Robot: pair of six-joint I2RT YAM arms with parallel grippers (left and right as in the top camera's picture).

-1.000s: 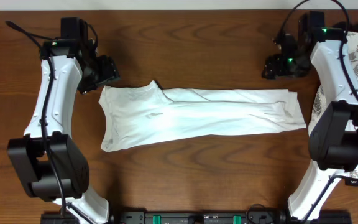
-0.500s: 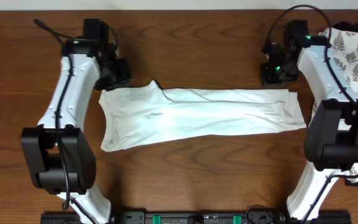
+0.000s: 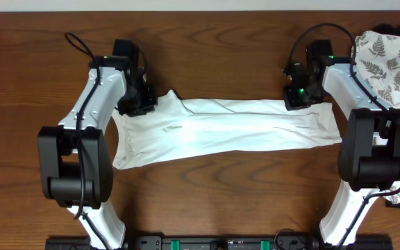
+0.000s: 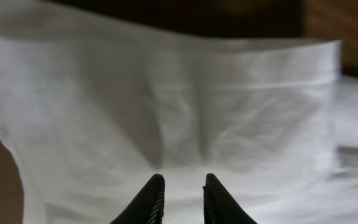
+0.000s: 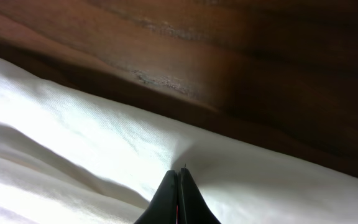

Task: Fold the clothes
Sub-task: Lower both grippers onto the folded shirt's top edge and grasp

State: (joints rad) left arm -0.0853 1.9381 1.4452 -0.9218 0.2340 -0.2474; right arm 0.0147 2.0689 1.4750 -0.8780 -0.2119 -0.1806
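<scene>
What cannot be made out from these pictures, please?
- Overhead: the print on the T-shirt is too small to read.
- Left wrist: the left gripper shows a narrow gap over white cloth; whether it pinches any is unclear.
- Right wrist: the right gripper is shut against the T-shirt; cloth between its tips cannot be seen.
- Overhead: the fern-print cloth is cut off by the right edge.

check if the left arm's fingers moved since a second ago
Yes. In the overhead view the left fingers have come in from the bare wood outside the T-shirt and now sit over the corner at its end.
</scene>
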